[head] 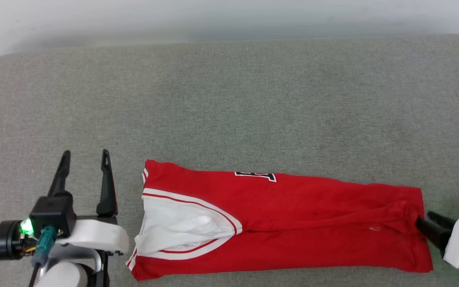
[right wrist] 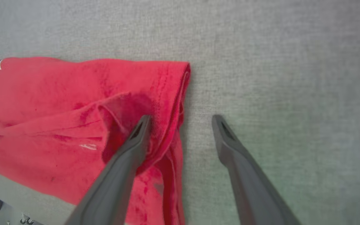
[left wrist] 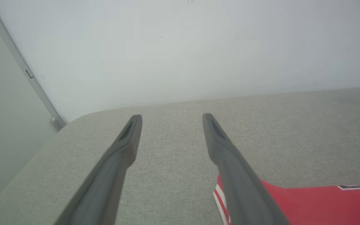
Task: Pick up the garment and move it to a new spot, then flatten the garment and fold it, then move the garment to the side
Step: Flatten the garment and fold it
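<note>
Head view. The garment (head: 301, 215), folded into a long red strip with a white-lined neck opening uppermost at its left end, lies on the grey counter (head: 229, 99) between your two claws. Your left claw (head: 86, 153) stands fully spread and empty, just beside the neck end. Your right claw (head: 428, 221) is equally spread at the hem end, one finger over the red cloth, the other over bare counter, gripping nothing.
</note>
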Available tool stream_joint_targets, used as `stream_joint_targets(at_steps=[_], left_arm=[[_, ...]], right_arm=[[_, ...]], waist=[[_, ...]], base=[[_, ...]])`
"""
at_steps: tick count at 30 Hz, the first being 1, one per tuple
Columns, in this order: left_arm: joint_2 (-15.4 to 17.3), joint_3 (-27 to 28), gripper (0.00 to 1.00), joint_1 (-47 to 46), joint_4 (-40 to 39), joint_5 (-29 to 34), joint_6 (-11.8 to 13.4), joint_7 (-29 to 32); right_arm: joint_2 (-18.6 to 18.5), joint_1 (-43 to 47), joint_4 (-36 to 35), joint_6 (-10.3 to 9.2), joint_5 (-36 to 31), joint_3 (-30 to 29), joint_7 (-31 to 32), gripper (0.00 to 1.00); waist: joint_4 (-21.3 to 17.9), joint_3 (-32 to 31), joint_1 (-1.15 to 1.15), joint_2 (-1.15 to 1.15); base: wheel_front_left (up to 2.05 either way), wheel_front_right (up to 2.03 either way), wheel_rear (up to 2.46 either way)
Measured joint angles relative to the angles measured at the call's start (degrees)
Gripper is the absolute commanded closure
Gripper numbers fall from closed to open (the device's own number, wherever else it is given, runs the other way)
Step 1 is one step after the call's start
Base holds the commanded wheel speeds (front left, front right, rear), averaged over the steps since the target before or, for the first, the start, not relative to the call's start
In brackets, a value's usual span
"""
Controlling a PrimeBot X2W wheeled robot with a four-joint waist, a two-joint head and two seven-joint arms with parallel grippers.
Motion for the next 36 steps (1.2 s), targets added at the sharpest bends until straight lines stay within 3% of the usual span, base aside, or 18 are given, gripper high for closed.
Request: stream_joint_targets(at_steps=[15, 16, 17, 18, 26, 36], left_arm=[[-16.29, 14.58, 0.00, 8.77, -0.32, 16.90, -8.49, 0.00], [-17.17, 15.43, 0.00, 9.04, -0.36, 17.79, -8.95, 0.00], [-17.90, 15.94, 0.00, 9.44, -0.46, 18.83, -9.33, 0.00], [-18.63, 16.62, 0.00, 9.83, -0.38, 19.82, -9.85, 0.00], [-23.07, 19.96, 0.00, 12.12, -0.31, 24.52, -13.33, 0.00], [-25.76, 22.47, 0.00, 14.77, -0.93, 27.57, -15.50, -0.07]], right_arm=[[1.72, 2.22, -3.34, 0.00, 7.56, 4.42, 5.72, 0.00], [1.72, 2.20, -3.32, 0.00, 7.59, 4.65, 5.80, 0.51], [1.72, 2.18, -3.28, 0.00, 7.60, 4.86, 5.91, 0.79], [1.71, 2.10, -3.21, 0.00, 7.62, 5.01, 5.97, 1.00], [0.81, 1.71, -3.19, 0.01, 8.68, 5.17, 5.63, 1.00], [-7.10, 0.98, -0.85, 0.01, 9.25, 0.87, 6.77, 1.00]], waist=[[1.54, -0.12, 0.00, 0.00], [1.54, -0.19, 0.00, 0.00], [1.53, -0.26, 0.00, 0.00], [1.50, -0.33, 0.00, 0.00], [1.00, -1.58, 0.00, 0.00], [0.74, -3.97, 0.00, 0.00]], base=[[0.00, 0.00, 0.00], [0.00, 0.00, 0.00], [0.00, 0.00, 0.00], [0.00, 0.00, 0.00], [0.00, 0.00, 0.00], [0.00, 0.00, 0.00]])
